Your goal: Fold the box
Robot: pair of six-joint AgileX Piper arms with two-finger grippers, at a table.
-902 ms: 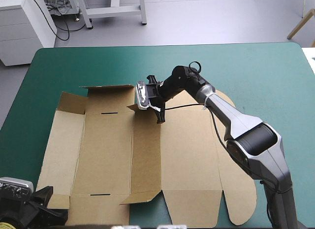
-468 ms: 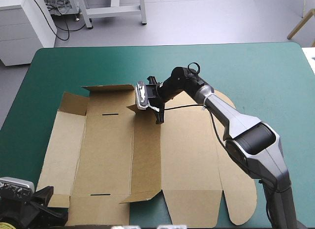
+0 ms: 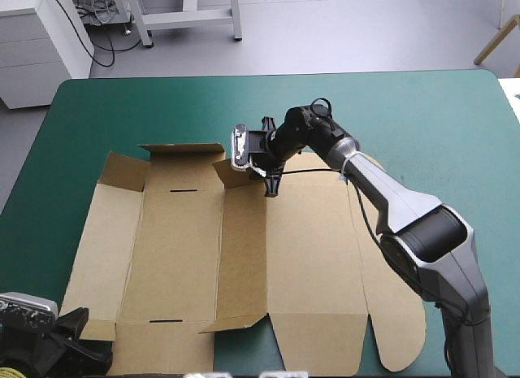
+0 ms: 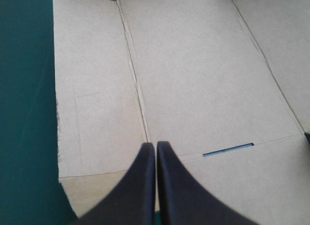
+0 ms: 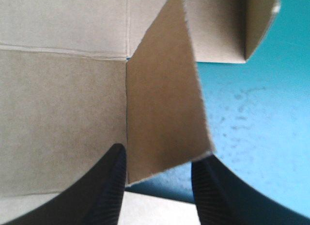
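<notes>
Left gripper (image 4: 156,143): clenched, fingers meeting in one arch and holding nothing. It hangs over the near-left part of the box, close to a slot (image 4: 227,150), probably parked out of the way or ready to pin the sheet.
Box (image 3: 244,256): a cut brown sheet lying mostly flat, left of the middle of the table (image 3: 439,126). Its far-left flaps are tipped up a little and no wall is tucked, so folding looks barely begun.
Flap (image 3: 230,168): a small tab at the box's far edge, standing up from its crease rather than lying flat.
Right gripper (image 5: 160,155): released, fingers apart with the flap between them and its free corner against one finger. It has likely just let go of the flap and is drawing away.
Risk: with no firm pinch, the flap may spring back.
</notes>
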